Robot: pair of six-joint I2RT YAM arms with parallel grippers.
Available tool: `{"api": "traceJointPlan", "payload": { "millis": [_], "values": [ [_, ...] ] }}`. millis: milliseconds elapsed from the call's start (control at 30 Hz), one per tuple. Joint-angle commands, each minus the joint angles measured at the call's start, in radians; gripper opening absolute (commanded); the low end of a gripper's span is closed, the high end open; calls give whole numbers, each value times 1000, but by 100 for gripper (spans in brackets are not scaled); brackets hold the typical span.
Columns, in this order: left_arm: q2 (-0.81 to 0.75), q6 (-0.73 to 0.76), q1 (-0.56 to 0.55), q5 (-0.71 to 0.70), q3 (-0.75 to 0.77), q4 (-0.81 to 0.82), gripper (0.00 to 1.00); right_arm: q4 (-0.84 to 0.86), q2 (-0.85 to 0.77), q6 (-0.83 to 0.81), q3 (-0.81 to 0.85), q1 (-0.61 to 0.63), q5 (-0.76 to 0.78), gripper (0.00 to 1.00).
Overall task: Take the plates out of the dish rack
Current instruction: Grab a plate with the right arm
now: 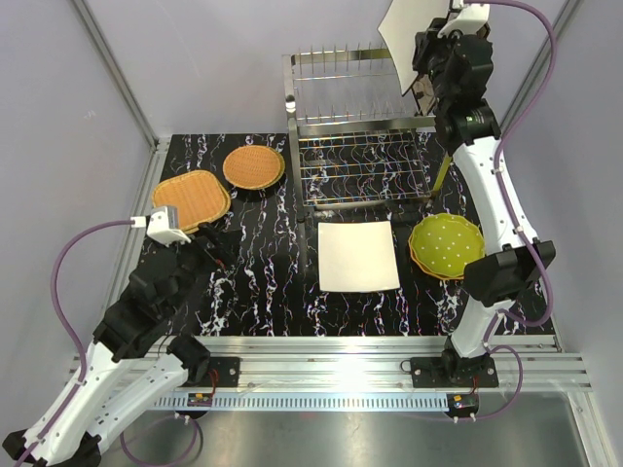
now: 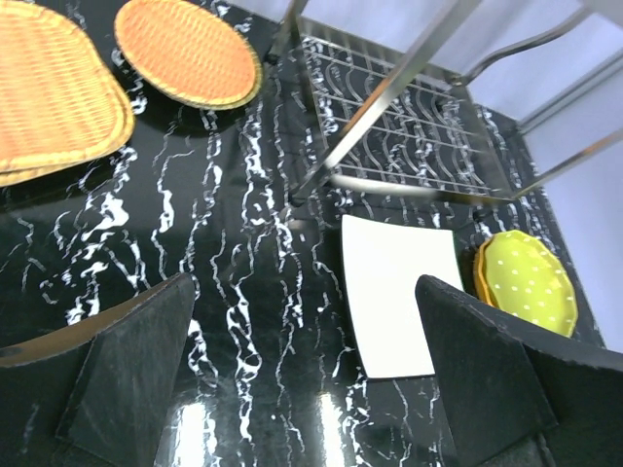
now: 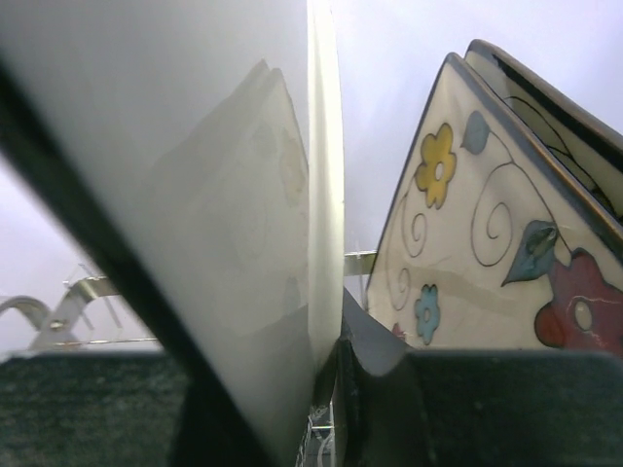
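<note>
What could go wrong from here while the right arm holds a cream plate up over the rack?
1. The right gripper pinches the held cream plate only near one edge, high above the dish rack, so the plate might slip or tilt.
2. The flower-patterned plate stands very close beside the gripper, and a sideways move could knock it.

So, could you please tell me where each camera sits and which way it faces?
Top external: above and behind, looking down on table and rack; left arm and right arm show.
Left wrist: low, facing the rack; the open left gripper frames the bottom.
Right wrist: raised, looking along the right gripper shut on the held plate, flower plate beside.
Shared: top and left wrist both show flat cream plate and lime plate.
</note>
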Motion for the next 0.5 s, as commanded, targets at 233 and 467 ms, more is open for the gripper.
{"api": "traceJointPlan", "payload": {
  "millis": [233,467],
  "values": [
    [-8,50,3,118,7,166,99,70,-131,190,171,-7,-123,0],
    [-7,56,2,189,6,238,99,-51,-163,313,184,-6,-215,0]
  ]
}}
